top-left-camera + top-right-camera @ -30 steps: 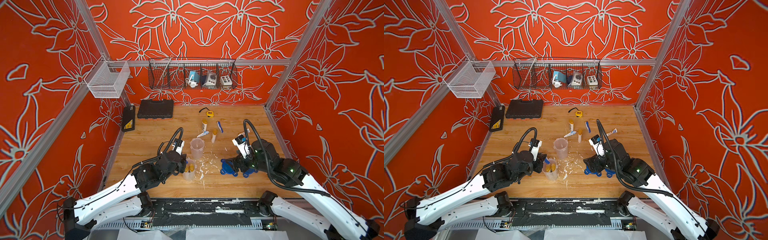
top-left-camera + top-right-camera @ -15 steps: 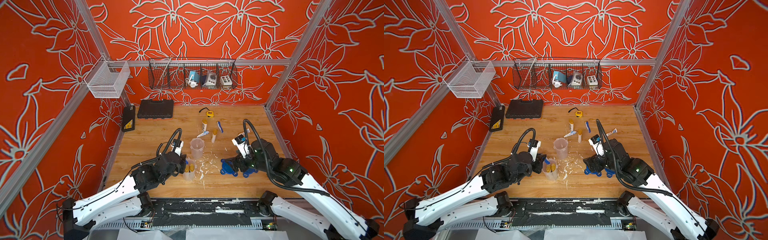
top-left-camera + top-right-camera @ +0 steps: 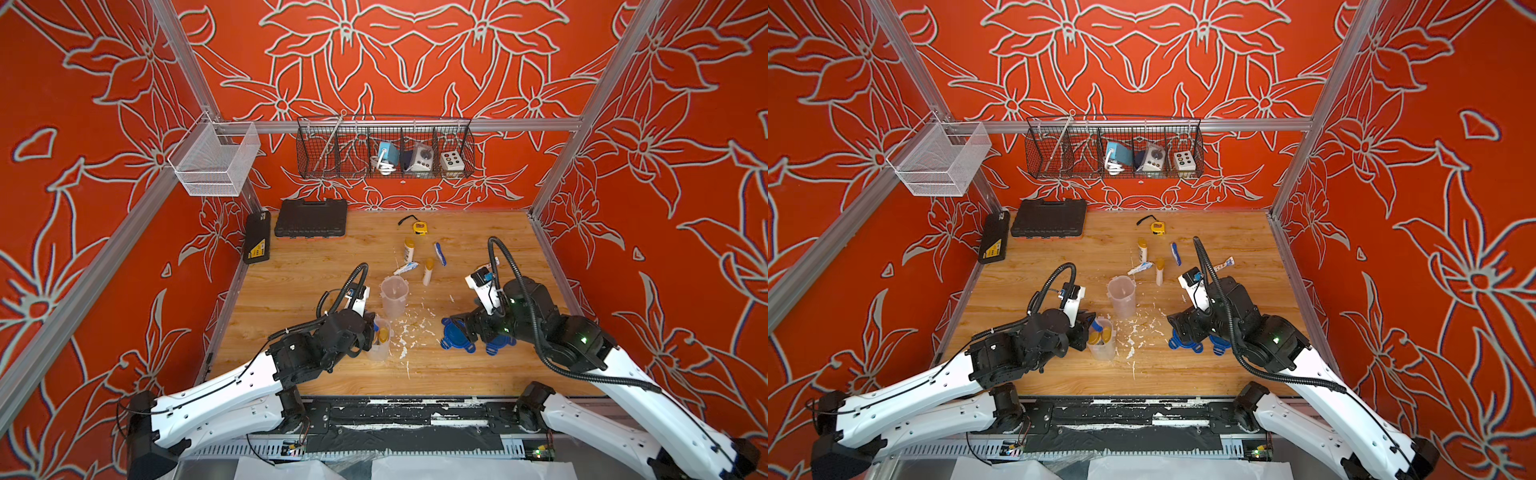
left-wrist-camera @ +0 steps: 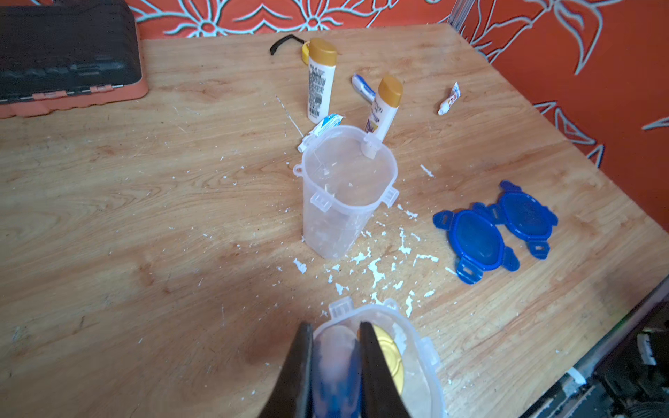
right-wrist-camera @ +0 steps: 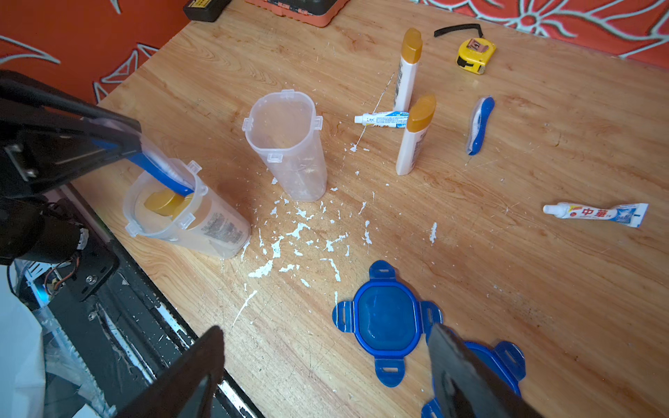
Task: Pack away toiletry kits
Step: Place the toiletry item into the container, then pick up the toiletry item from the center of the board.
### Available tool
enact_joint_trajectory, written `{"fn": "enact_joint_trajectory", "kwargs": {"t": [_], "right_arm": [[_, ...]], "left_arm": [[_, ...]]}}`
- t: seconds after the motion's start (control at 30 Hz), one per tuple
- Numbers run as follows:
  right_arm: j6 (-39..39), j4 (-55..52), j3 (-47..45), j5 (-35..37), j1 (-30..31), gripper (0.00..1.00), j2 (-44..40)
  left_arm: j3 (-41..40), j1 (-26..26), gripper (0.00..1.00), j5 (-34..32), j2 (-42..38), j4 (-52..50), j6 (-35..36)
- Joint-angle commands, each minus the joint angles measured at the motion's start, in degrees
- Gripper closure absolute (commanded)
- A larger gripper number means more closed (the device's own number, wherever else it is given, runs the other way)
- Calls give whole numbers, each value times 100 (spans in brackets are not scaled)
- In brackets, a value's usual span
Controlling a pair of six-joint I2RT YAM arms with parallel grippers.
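My left gripper [image 4: 335, 329] is shut on a blue toothbrush [image 5: 163, 173] in a clear wrapper. The brush tip dips into the near clear cup [image 3: 379, 340], which holds a yellow-capped bottle [image 4: 389, 353]. An empty clear cup [image 3: 394, 295] stands just beyond it. My right gripper [image 5: 325, 331] is open, high over two blue four-tab lids [image 5: 385, 320] [image 3: 500, 345] that lie flat on the table. Farther back lie two more bottles [image 5: 409, 68] [image 5: 416, 134], a loose toothbrush [image 5: 479, 125] and two toothpaste tubes [image 5: 383, 119] [image 5: 597, 213].
White flakes are scattered on the wood between the cups and the lids. A yellow tape measure [image 5: 474, 54] sits at the back, with a black tool case [image 3: 311, 217] at the back left. Wire baskets [image 3: 384, 149] hang on the back wall.
Almost nothing: the left arm has shifted very slightly at the near cup, still holding the toothbrush. The right arm has stayed over the lids.
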Motion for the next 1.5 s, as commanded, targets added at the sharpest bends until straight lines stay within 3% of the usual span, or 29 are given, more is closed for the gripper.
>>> {"fn": "enact_joint_trajectory", "kwargs": {"t": [0.0, 0.33, 0.53, 0.77, 0.87, 0.97, 1.1, 1.3, 1.47], "right_arm": [[-23, 21, 135, 114, -7, 11, 20], [-58, -47, 208, 180, -7, 11, 55], [-132, -478, 779, 383, -100, 10, 486], [-207, -835, 1526, 611, -411, 10, 973], [9, -1248, 1852, 973, -874, 10, 1336], [193, -1414, 1926, 1094, -1737, 11, 1729], [427, -1111, 2057, 439, -3006, 12, 2632], [995, -296, 2268, -263, -4263, 16, 4209], [1037, -270, 3069, -482, -4520, 17, 5566]], "left_arm": [[255, -37, 92, -150, -51, -261, 17], [151, -40, 88, -192, 186, -73, 77], [-66, -46, 74, -394, 282, -3, -20], [-92, -55, 39, -246, 5, 29, 1], [133, -55, 29, -191, -55, -121, 48], [548, -55, 19, -87, -84, -422, 109], [1320, -55, 3, 17, 92, -940, 37], [2150, -55, 2, 569, 545, -1015, 65], [2365, -56, 2, 913, 645, -784, -22]]}}
